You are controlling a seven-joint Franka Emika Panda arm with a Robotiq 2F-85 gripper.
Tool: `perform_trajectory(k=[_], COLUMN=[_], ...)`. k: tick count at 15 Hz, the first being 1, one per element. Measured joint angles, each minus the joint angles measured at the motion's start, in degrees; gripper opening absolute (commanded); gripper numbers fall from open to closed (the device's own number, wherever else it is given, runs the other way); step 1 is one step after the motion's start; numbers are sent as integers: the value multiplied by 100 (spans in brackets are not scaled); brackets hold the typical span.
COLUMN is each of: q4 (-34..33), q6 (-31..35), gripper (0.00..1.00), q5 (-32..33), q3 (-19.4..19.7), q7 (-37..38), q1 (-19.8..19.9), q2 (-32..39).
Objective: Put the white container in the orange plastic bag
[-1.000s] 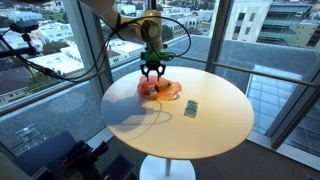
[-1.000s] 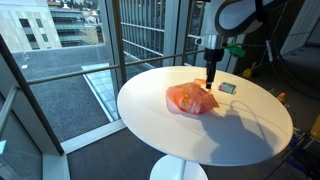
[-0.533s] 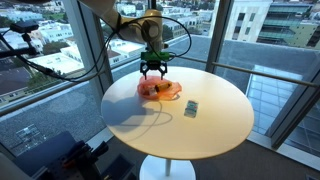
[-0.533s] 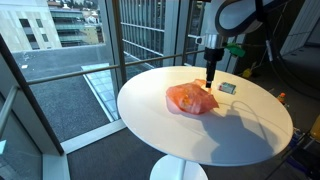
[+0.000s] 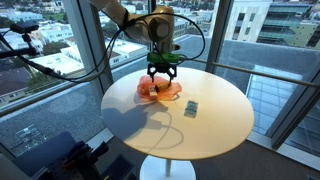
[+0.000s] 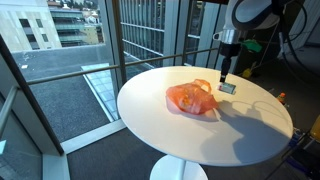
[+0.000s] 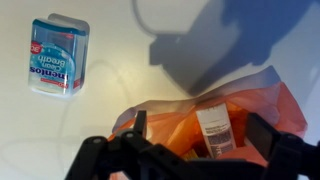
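The orange plastic bag (image 5: 158,90) (image 6: 190,98) lies crumpled on the round white table (image 5: 220,130) (image 6: 180,135). In the wrist view the white container (image 7: 214,131), with a printed label, lies inside the bag's open mouth (image 7: 262,98), wrapped by orange film. My gripper (image 5: 163,73) (image 6: 224,73) (image 7: 200,135) hangs just above the bag, open, its dark fingers (image 7: 140,124) on either side of the container and apart from it. Nothing is held between them.
A small blue mint box (image 7: 58,55) (image 5: 190,108) (image 6: 227,87) lies on the table beside the bag. Glass walls with railings surround the table, and dark equipment stands on the floor below (image 5: 70,155).
The gripper has opened and let go of the white container, which now lies in the bag. The arm has lifted slightly and shifted sideways toward the mint box.
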State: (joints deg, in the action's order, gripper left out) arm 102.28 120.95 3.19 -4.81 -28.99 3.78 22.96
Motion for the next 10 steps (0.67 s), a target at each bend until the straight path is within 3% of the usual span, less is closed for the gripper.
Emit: perform_trajectory(k=[5, 10], q4=[821, 1660], q6=[-6, -156], gripper=[100, 100], q5=[-449, -487], q3=[185, 516], q7=[-68, -25], q1=[394, 450], q2=[-692, -1553])
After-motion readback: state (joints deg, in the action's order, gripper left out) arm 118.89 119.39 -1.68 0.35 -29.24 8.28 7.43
